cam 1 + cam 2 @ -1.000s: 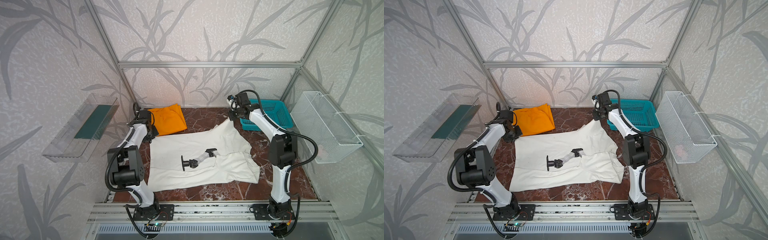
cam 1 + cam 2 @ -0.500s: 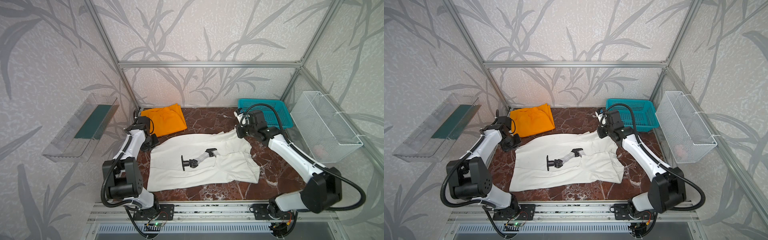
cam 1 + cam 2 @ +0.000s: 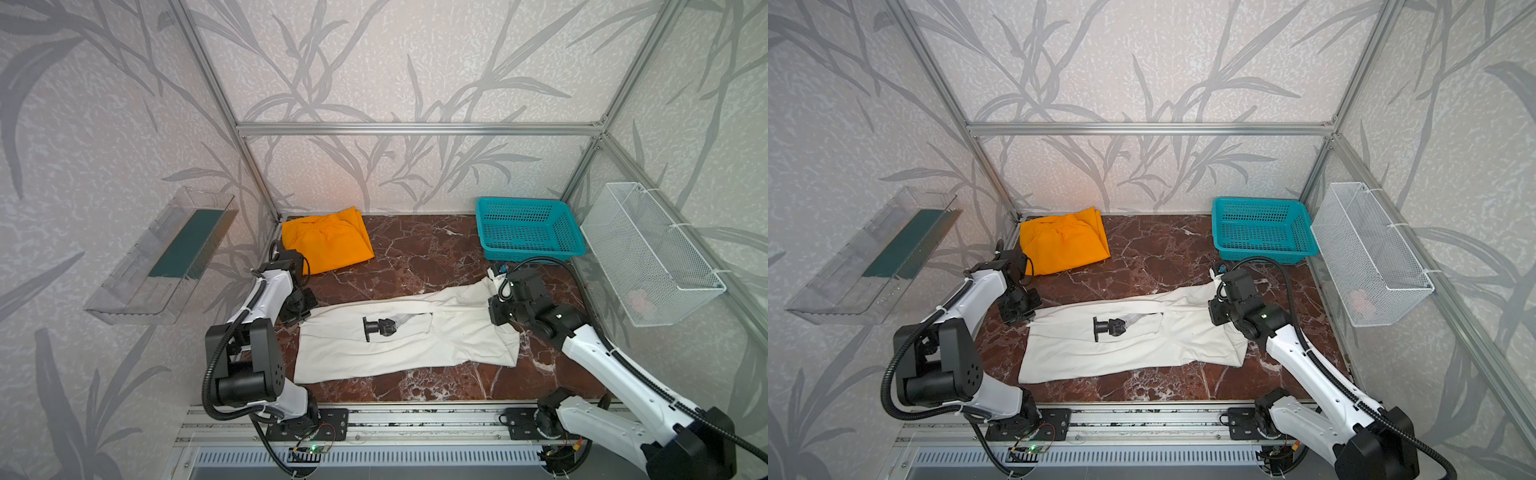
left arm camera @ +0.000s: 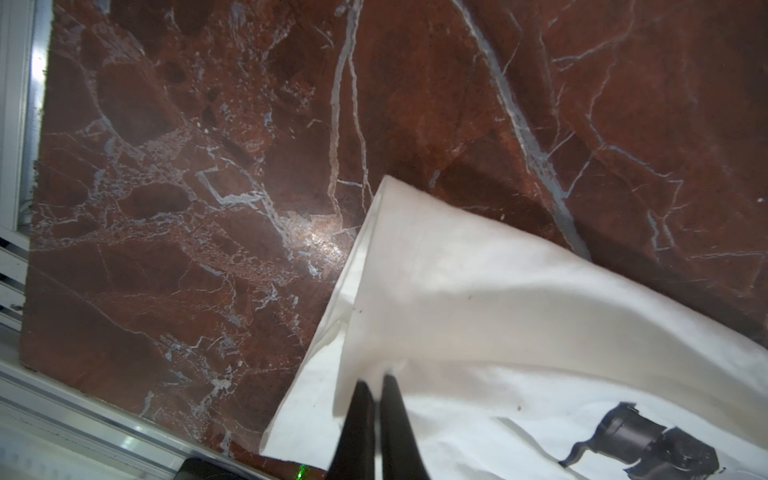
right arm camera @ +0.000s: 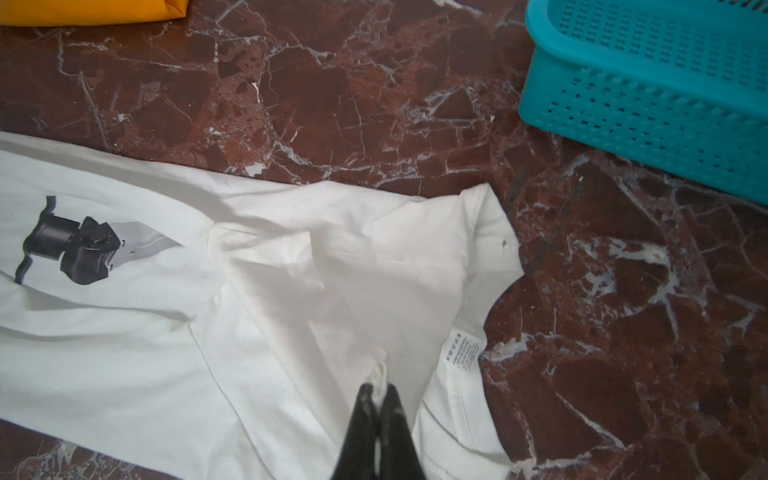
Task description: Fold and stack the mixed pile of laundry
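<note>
Forward and left of the teal basket (image 3: 534, 249), the white shirt (image 3: 399, 345) now lies as a narrower band. Both arms have carried its far edge over the body, partly covering the printed graphic (image 3: 380, 328). The left gripper (image 4: 373, 384) and right gripper (image 5: 377, 390) stay pinched on that edge. The orange trousers (image 3: 328, 243) lie folded, well left of the basket. This lengthwise fold looks nearly laid.

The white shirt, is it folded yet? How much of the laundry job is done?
Done: the orange trousers lie folded in the back left corner. In hand: the left gripper and right gripper are each shut on the back edge of the white shirt, holding it doubled partly over the print. Left: finish folding the shirt, then stack the two clothes, which lie apart.
</note>
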### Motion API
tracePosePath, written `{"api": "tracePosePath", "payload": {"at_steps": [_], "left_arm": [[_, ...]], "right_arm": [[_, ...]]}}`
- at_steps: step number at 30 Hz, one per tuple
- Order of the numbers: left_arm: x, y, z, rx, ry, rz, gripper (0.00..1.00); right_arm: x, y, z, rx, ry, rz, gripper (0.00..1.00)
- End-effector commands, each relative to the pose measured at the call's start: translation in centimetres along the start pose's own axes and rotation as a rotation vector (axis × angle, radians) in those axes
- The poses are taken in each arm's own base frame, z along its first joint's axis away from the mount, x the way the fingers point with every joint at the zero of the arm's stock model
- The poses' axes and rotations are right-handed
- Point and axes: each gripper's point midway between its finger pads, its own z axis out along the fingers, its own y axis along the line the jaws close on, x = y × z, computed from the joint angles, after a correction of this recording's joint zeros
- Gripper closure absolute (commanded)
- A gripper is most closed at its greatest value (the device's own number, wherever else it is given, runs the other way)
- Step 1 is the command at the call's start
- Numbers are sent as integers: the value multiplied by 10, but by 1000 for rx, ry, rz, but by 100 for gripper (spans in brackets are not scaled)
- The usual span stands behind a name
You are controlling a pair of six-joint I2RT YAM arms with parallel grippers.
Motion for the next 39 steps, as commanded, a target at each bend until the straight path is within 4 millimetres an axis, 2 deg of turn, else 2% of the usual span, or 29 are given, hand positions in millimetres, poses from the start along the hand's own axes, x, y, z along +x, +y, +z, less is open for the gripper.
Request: {"api": "tracePosePath", "payload": {"at_steps": [1,5,7,10,15,18,21,24,29,35,39], "left_arm": [[4,13,3,-68,25,-9,100],[7,15,8,-77,45,5,100],[8,12,10,-65,66,18,94],[10,12,8,-65,83,32,84],[2,16,-9,-83,35,42,73],[-4,12,-14,-62,13,50,70],[-7,3,-12,-25,23,52,70],[-9,-2,-8,-8,27,37,70],[-15,3,-5,-36,-7,0,70],[-23,-4,7,-24,8,-31,70],[-24,-8,12,-14,24,-43,70]], "right_arm": [[13,-5,1,27,38,88,100],[33,-4,8,23,108,133,96],[44,-5,9,33,156,146,92],[54,-6,3,40,225,148,81],[44,-1,-9,9,206,128,66],[29,18,-3,-99,163,85,52],[15,36,14,-190,174,41,50],[8,52,40,-269,224,-7,49],[-2,52,80,-250,302,-34,49],[-7,59,106,-280,325,-50,50],[0,64,120,-303,376,-58,51]]}}
